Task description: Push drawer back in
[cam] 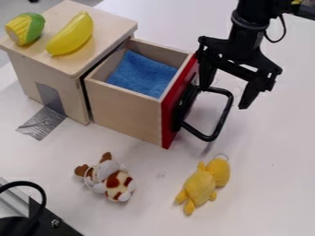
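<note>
Fingers point(248, 94): are hanging wide apart by handle point(226, 115), gripping nothing. Drawer point(126, 114), open: is needing slow, square pushing on red front point(167, 126).

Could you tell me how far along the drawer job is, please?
Nothing looks done yet: the drawer stands pulled out, its blue cloth exposed. The open gripper is at the handle, gripping nothing. The push into the cabinet remains.
</note>
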Robot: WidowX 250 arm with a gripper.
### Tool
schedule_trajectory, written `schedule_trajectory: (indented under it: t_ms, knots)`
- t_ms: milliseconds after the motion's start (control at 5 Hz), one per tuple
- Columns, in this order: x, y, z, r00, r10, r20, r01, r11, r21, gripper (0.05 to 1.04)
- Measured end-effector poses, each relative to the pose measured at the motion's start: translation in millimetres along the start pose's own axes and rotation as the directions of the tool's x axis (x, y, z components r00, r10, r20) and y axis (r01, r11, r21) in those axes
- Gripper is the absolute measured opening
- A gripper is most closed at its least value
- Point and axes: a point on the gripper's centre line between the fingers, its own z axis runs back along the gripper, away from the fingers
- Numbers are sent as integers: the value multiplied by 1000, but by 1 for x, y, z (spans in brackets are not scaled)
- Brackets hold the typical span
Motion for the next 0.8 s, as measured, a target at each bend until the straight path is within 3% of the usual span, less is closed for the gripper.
schedule_trajectory:
  t_ms: [200, 600, 800]
  knots:
    - [-5, -1, -11, 999, -4, -37, 4, 1000, 7, 997]
    - [-10, -11, -31, 1000, -6, -14, 6, 1000, -22, 994]
    - [-17, -17, -46, 999, -20, -49, 20, 1000, -11, 950]
